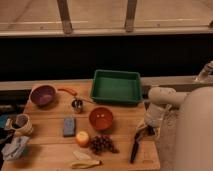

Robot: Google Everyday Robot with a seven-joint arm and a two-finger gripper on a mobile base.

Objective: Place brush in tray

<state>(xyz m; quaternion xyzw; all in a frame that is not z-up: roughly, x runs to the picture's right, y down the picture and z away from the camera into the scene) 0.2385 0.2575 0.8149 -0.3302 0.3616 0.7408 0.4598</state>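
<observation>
The black brush point(135, 145) lies on the wooden table point(50, 150) near the front right corner, pointing toward the front edge. My gripper point(146, 131) is down and closing at the brush's far end, at the table's right edge. The green tray point(116, 86) stands at the back of the table, behind and left of the gripper, and it holds nothing.
An orange bowl point(101, 118) sits left of the brush. Grapes point(102, 144), an orange fruit point(82, 138), a banana point(84, 161) and a blue sponge point(69, 126) lie in front. A purple bowl point(43, 94), a carrot point(67, 91) and a metal cup point(77, 105) stand at the back left.
</observation>
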